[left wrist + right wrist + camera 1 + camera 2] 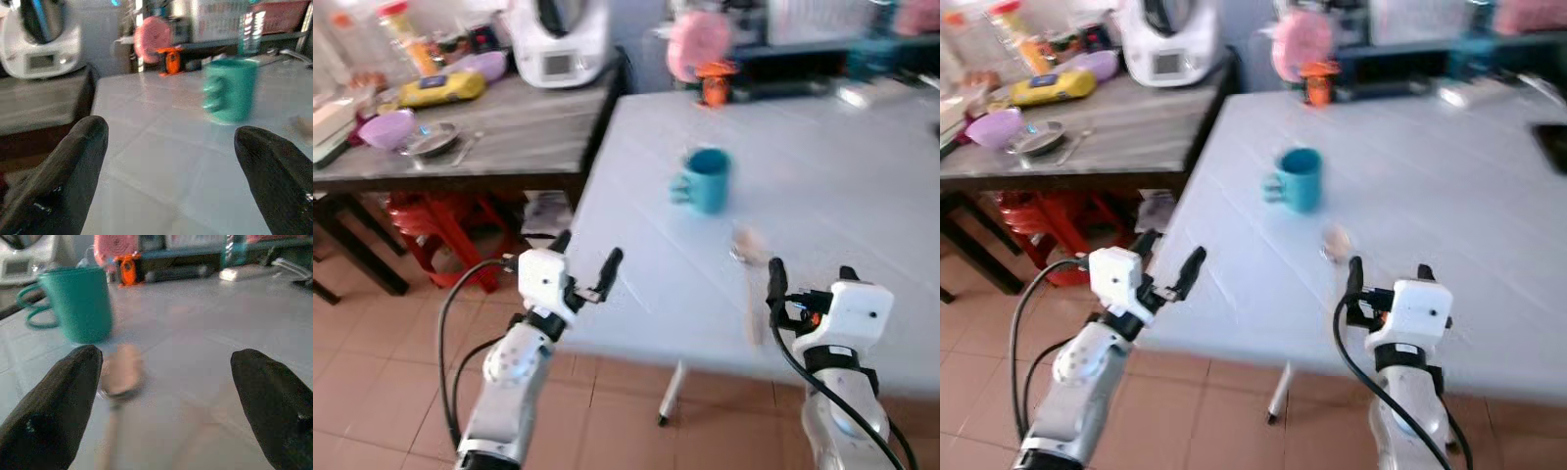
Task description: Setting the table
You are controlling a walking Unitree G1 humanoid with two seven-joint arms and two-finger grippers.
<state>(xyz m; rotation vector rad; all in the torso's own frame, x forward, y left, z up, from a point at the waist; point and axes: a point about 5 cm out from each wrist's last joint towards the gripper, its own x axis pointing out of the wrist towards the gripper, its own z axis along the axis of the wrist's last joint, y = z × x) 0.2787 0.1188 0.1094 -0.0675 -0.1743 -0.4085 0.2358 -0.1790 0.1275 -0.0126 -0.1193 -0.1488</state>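
the spoon (751,269) was seen lying lengthwise at centre frame, just ahead of the nearer, empty, wide-open right end effector (808,280).

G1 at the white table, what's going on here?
The robot stands at the near edge of the white table with both arms raised and nothing held. The left pincer is open at the table's near left corner. The right pincer is open just short of a spoon lying flat on the table. A teal mug stands upright beyond the spoon. The picture is blurred, so finer detail is unclear.
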